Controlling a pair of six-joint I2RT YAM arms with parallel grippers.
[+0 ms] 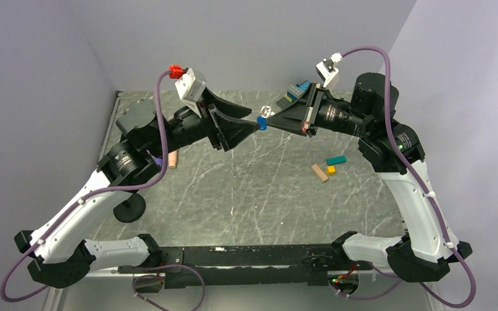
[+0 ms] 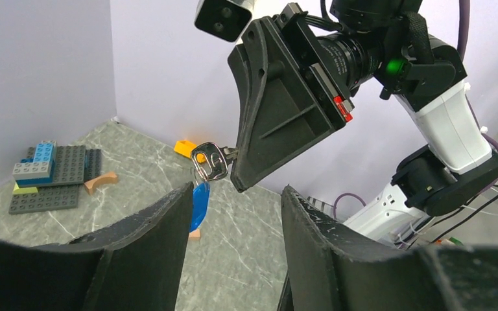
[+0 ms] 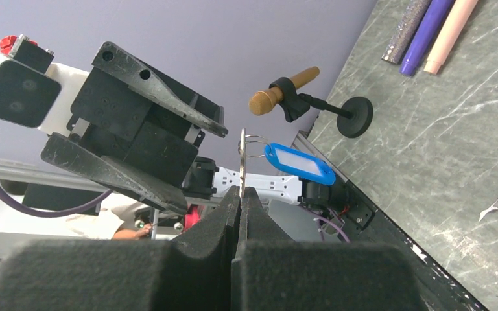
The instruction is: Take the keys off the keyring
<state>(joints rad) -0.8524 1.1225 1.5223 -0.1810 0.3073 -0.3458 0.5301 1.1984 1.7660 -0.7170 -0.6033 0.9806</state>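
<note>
The keyring (image 2: 211,161) is a small shiny metal ring held in the air over the table's middle. It also shows in the top view (image 1: 265,113) and edge-on in the right wrist view (image 3: 242,159). The blue oval key piece (image 3: 298,163) with a pale patch hangs from it, seen too in the other views (image 2: 199,201) (image 1: 261,124). My right gripper (image 3: 241,191) (image 1: 272,122) (image 2: 240,181) is shut on a metal key on the ring. My left gripper (image 2: 238,191) (image 1: 249,124) is open, facing it. The blue piece hangs just beyond its left fingertip (image 2: 181,194), partly hidden by it.
A grey brick plate with stacked bricks (image 1: 295,94) (image 2: 52,175) lies at the back. A teal brick (image 1: 336,159), an orange brick (image 1: 331,170) and a wooden block (image 1: 319,172) lie right of centre. Pens (image 3: 428,32) and a microphone stand (image 1: 130,207) (image 3: 355,116) are on the left.
</note>
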